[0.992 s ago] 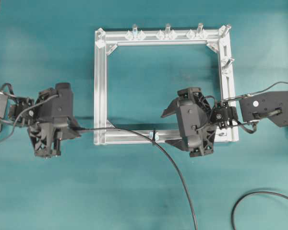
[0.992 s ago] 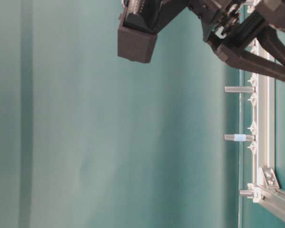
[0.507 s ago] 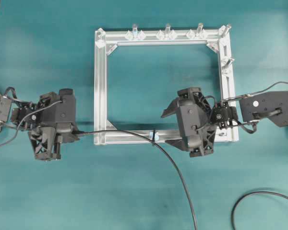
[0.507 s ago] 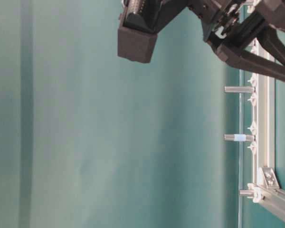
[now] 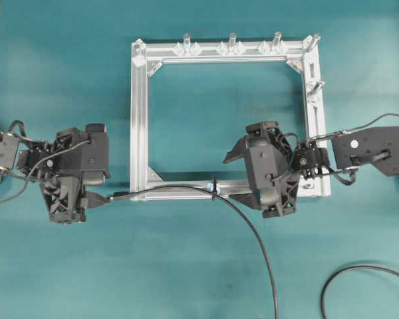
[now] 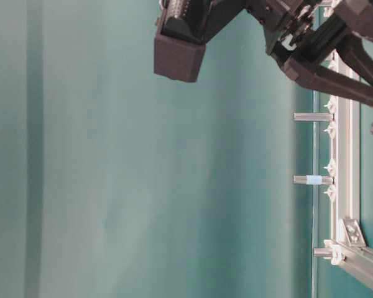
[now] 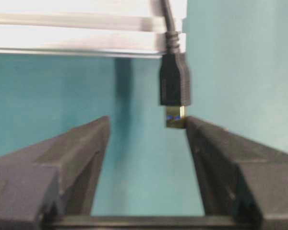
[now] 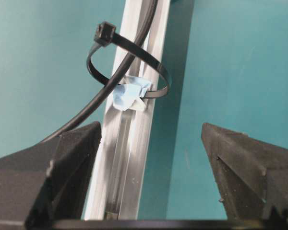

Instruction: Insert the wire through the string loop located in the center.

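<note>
The wire (image 5: 247, 234) runs up from the bottom edge, through the string loop (image 5: 215, 187) on the frame's near bar, and on leftward along that bar. Its black plug (image 5: 120, 196) lies just past the frame's corner. In the left wrist view the plug (image 7: 174, 85) points its gold tip at my left gripper (image 7: 146, 125), which is open; the tip sits right beside the right finger (image 7: 216, 148), which does not grip it. My right gripper (image 8: 151, 129) is open, with the bar (image 8: 134, 158) beside its left finger. The loop (image 8: 134, 50) encircles the wire (image 8: 93, 105).
The square aluminium frame (image 5: 138, 119) lies flat, with upright pegs (image 5: 232, 40) along its far bar. Blue tape (image 8: 127, 93) marks the bar under the loop. A second black cable (image 5: 359, 269) curls at the bottom right. The table-level view shows the frame (image 6: 346, 186) and the right arm.
My left gripper has opened and let go of the plug. The plug and the wire's left stretch have shifted toward the near bar. The right arm has stayed put.
</note>
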`<state>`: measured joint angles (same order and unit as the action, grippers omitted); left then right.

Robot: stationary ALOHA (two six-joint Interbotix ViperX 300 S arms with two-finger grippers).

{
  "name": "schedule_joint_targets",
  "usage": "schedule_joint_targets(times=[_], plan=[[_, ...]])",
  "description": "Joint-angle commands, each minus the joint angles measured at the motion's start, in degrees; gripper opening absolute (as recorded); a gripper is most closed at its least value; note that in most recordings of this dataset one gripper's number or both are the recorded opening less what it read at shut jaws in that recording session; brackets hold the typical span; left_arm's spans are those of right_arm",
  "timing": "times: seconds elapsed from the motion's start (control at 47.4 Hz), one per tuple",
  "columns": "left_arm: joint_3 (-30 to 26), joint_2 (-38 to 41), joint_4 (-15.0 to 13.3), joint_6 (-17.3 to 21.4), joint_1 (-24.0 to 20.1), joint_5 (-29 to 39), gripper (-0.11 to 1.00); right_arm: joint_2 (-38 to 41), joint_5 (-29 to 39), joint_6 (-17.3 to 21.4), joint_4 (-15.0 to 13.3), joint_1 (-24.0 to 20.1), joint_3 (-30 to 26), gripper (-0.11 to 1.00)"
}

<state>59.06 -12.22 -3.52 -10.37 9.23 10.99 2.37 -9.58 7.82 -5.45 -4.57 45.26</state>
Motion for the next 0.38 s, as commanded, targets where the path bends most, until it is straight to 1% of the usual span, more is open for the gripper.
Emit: schedule_joint_targets(times=[0.0, 0.127, 0.359], plan=[[-1.1, -1.0, 0.2, -0.1, 0.4, -0.2, 0.61, -2.2, -0.3, 0.1, 0.0, -0.2, -0.4, 0.84], [-1.1, -2.5, 0.4, 0.3, 0.2, -0.3, 0.61, -3.3, -0.3, 0.1, -0.1, -0.2, -0.4, 0.84], [-0.8, -8.3, 0.4, 1.7, -0.5, -0.4, 0.61, -6.2, 1.9, 0.1, -0.1, -0.2, 0.0, 0.84]])
